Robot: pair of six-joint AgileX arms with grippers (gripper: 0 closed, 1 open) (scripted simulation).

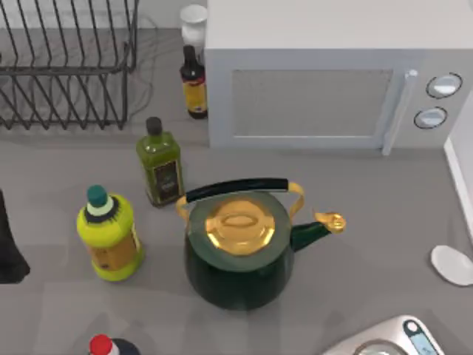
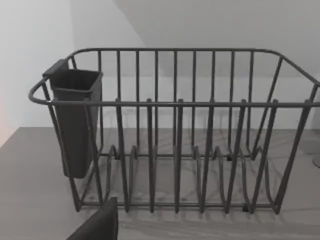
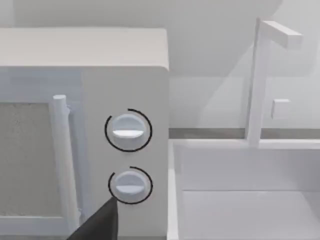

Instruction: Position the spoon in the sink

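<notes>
Shows the spoon [image 1: 452, 264] flat at the frame's right edge, below the sink [image 1: 461, 168] wall, with the grip of left gripper [image 2: 96, 225] and right gripper [image 3: 96, 224] impossible to tell; risks skidding it off under a shallow pinch.

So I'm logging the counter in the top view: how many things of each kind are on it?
Bottles: 5
Kettle: 1
Microwave: 1
Dish rack: 1
Spoon: 1
Scale: 1
Total: 10
</notes>
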